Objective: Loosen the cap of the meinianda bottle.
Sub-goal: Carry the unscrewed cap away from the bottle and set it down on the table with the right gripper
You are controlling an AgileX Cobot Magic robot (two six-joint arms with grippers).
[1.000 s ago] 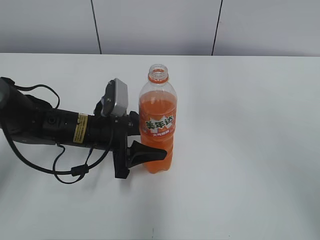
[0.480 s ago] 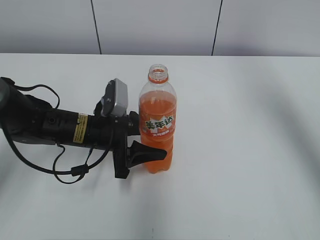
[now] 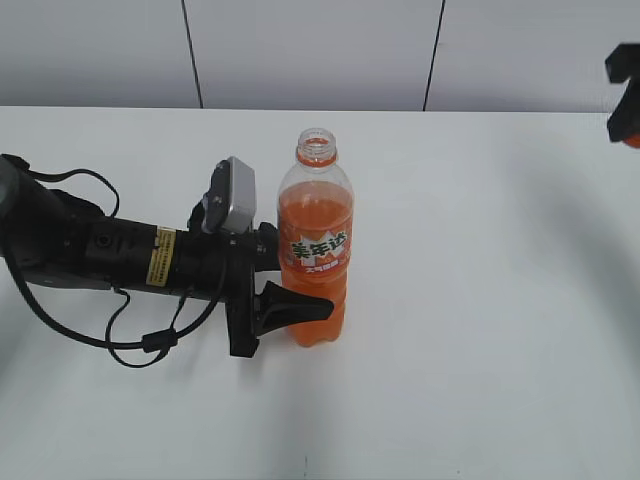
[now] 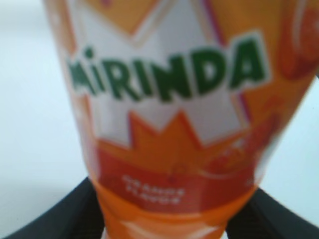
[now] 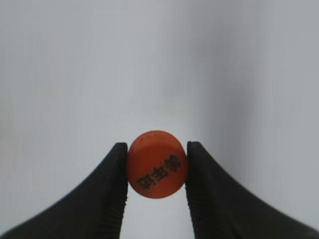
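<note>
The left arm (image 3: 110, 255) is stretched low and almost level across the white bench (image 3: 480, 300), reaching in from the left edge of the exterior view toward the middle. A grey wrist camera (image 3: 236, 196) is mounted on top of it near the front. The left gripper (image 3: 300, 285) is closed around the lower body of the meinianda bottle (image 3: 316, 250), with one black finger (image 3: 290, 306) seen wrapping the front of the bottle just under the label. In the left wrist view the bottle (image 4: 174, 119) fills the frame, blurred, its orange label reading MIRINDA, and dark fingers (image 4: 55, 219) are visible at both lower corners, pressed against its sides.

The bottle is held upright near the centre of the bench, filled with orange drink. Its neck is open, with the bare threaded mouth and the orange neck ring (image 3: 316, 156) exposed.

The right gripper (image 3: 625, 95) is seen only partly, at the upper right edge of the exterior view, raised well apart from the bottle. In the right wrist view the cap (image 5: 157, 164) is pinched between the two black fingers (image 5: 112, 189) of the right gripper (image 5: 157, 167), one on each side of it. The cap's round orange top, marked with dark characters, is turned toward the camera, and pale bench surface lies behind it.
</note>
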